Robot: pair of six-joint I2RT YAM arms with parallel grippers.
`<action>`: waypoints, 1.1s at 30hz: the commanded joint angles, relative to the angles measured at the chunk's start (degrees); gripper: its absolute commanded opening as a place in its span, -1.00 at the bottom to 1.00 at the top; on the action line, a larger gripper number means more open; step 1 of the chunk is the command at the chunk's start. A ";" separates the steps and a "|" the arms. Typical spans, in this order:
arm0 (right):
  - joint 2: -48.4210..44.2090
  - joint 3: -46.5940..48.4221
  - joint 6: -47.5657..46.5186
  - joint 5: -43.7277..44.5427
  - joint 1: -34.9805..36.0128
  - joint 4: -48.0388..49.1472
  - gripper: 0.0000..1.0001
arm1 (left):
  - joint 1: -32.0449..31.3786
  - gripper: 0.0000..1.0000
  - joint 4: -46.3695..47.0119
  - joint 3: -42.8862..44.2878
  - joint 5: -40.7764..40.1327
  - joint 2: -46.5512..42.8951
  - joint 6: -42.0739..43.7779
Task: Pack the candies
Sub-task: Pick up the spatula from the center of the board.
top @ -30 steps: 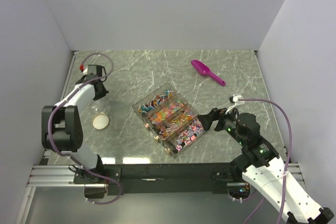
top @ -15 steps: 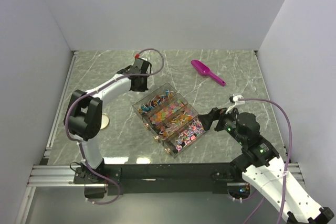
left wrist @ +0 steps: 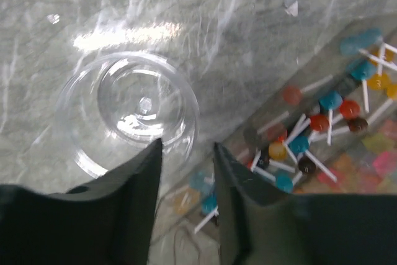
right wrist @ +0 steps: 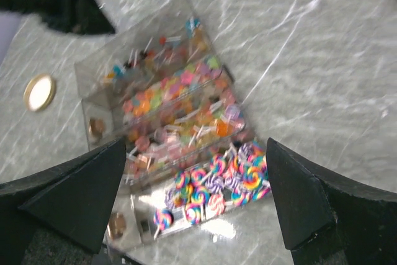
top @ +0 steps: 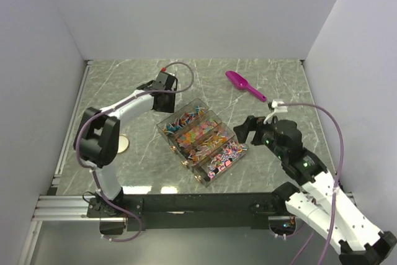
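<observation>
A clear compartment box [top: 216,169] at the table's middle holds the candies [top: 200,139], small mixed-colour sweets and lollipops. The same candies [right wrist: 180,100] fill the right wrist view, with swirl lollipops in the near compartment. My right gripper [top: 243,130] [right wrist: 195,197] hangs wide open just right of and above the box, holding nothing. My left gripper [top: 163,93] [left wrist: 185,166] is at the box's far left corner. Its jaws stand partly open above the table, beside a clear round jar [left wrist: 127,113]. Ball lollipops, also candies [left wrist: 313,125], lie to the jar's right.
A magenta scoop [top: 245,85] lies at the far right of the table. A round tan lid [top: 123,145] [right wrist: 38,92] sits left of the box, partly behind the left arm. Grey walls close in three sides.
The left arm swung from the far left of the table to the box's far left corner. My right gripper rose and shifted slightly away from the box's right end.
</observation>
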 commanded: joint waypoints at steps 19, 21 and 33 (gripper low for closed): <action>53.56 41.53 -15.21 4.33 -16.15 -2.07 0.99 | 0.27 0.99 10.07 -26.02 -9.02 -41.14 -0.59; 58.59 47.95 -19.87 3.11 -17.64 -3.74 0.99 | 0.35 0.99 12.01 -27.53 -9.73 -42.30 -0.16; 88.31 72.92 -28.50 -13.59 -25.64 -11.23 0.42 | 0.35 0.99 10.78 -27.89 -15.71 -42.30 0.20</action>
